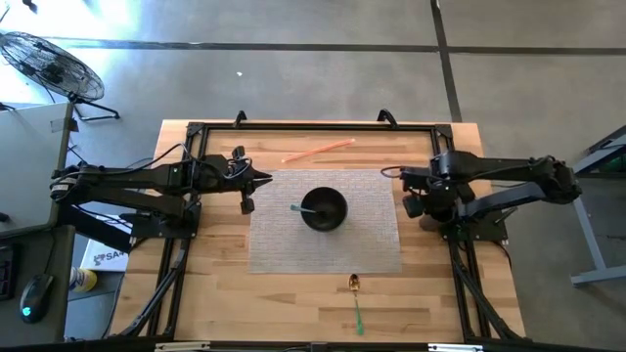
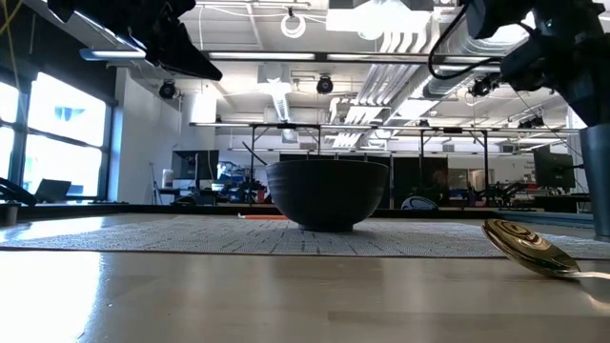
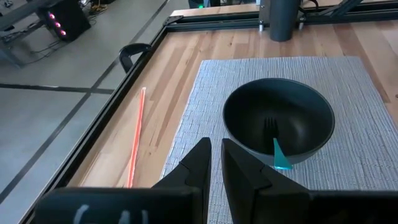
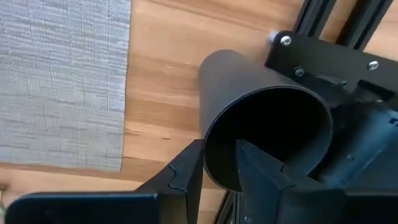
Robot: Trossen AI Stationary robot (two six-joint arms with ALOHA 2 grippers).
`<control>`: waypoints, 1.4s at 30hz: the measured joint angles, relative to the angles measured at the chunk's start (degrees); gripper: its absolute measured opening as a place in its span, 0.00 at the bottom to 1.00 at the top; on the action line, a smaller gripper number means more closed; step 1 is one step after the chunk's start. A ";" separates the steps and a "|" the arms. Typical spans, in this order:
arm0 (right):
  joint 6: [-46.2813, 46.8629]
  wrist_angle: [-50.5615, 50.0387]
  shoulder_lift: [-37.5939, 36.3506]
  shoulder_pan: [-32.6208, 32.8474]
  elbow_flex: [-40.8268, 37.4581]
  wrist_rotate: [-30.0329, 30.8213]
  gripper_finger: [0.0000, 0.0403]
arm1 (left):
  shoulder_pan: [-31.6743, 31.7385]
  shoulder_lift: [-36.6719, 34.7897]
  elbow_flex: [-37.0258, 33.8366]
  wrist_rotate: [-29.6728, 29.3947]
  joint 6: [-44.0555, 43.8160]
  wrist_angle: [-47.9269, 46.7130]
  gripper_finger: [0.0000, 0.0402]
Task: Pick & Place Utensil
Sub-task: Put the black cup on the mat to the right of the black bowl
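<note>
A dark bowl stands on a grey woven mat. In it lies a fork whose teal handle leans on the rim. A spoon with a gold head and green handle lies flat on the wood by the table's near edge; its head shows in the low view. My left gripper hovers shut over the mat's left edge, pointing at the bowl, and holds nothing. My right gripper hangs partly open above its own arm's black base post at the table's right.
A thin orange stick lies on the wood beyond the mat's far edge, also seen in the left wrist view. A black metal frame runs around the table. Bare wood shows on either side of the spoon near the table's near edge.
</note>
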 joint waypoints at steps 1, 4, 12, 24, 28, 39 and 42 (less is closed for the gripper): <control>0.00 0.58 0.05 0.00 -0.32 0.28 0.23 | 0.00 0.00 0.00 0.00 0.00 0.00 0.09; 0.00 3.20 0.51 0.00 -0.74 0.55 0.21 | 0.00 0.02 0.00 0.00 0.00 0.02 0.09; -0.41 4.17 0.27 0.05 -0.75 0.74 0.19 | 0.00 0.02 0.04 0.00 0.00 -0.02 0.09; 1.00 5.08 0.27 0.03 -0.77 0.79 0.19 | 0.00 0.02 0.04 0.00 0.00 0.00 0.09; 1.17 5.78 0.26 0.04 -1.18 0.61 0.19 | 0.00 0.02 0.04 0.00 0.00 -0.01 0.09; -1.05 7.51 0.27 0.03 -5.42 -1.60 0.09 | 0.00 0.02 0.04 0.00 0.00 -0.02 0.09; -1.94 7.50 0.27 0.03 -4.36 -1.31 0.02 | 0.00 0.02 0.04 0.00 0.00 -0.02 0.09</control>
